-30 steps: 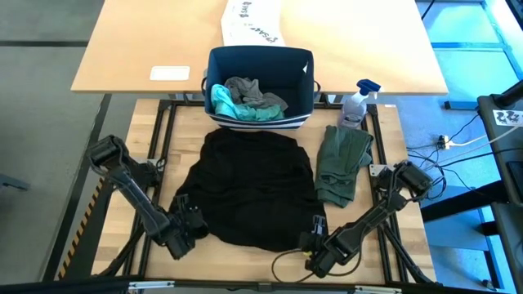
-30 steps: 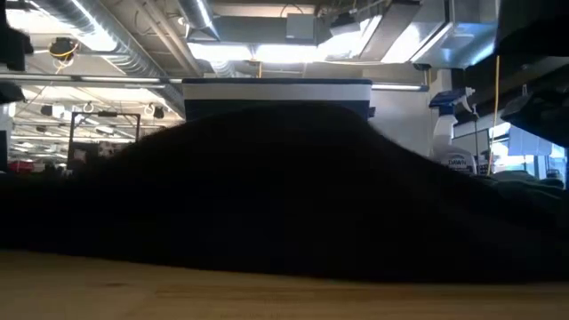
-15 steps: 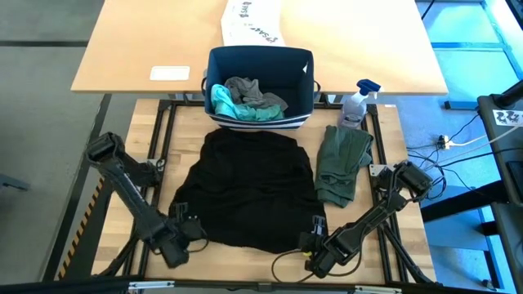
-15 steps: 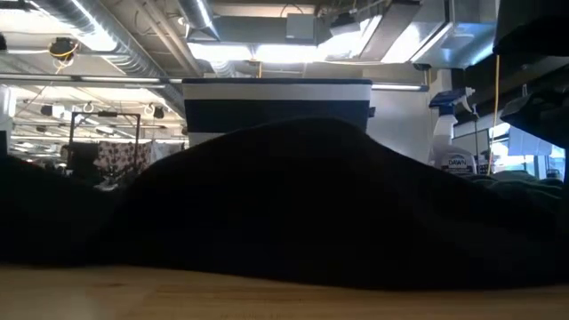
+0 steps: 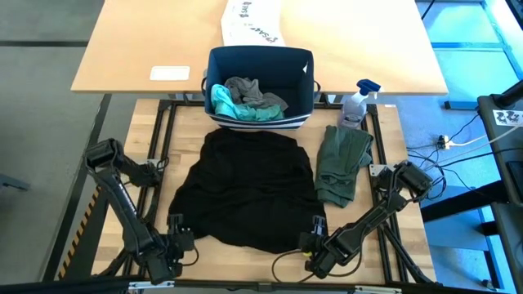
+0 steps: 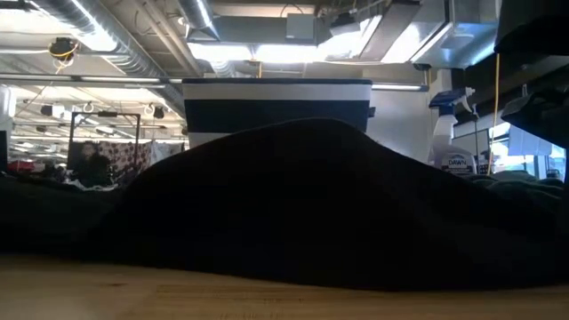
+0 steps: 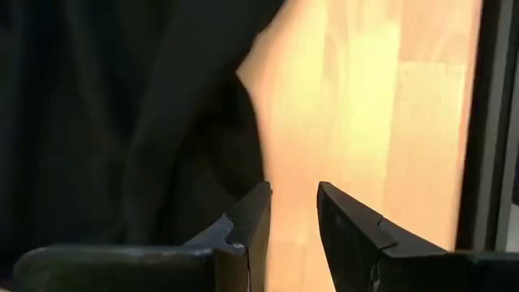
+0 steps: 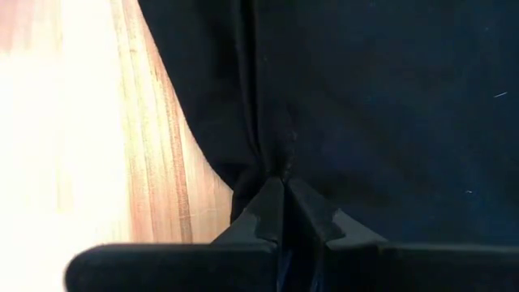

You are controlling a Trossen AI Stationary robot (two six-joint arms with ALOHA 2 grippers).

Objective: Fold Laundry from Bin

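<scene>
Fingers of the right gripper [image 8: 285,188] pinch the large black cotton T-shirt's [image 5: 249,192] hem, anchoring it; left gripper's [image 7: 293,212] fingers stand slightly apart, empty, over the wooden tabletop [image 7: 381,105].

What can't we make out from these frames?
- Low view: the black T-shirt fills the lower part of the frame, hiding most of the bin; both grippers are out of frame.
- High view: garments in the bin overlap; what lies under the grey piece and teal piece is hidden.
- Right wrist view: right gripper pinches a fold; the shirt part is unclear.
- High view: print on the white box is too small.
</scene>
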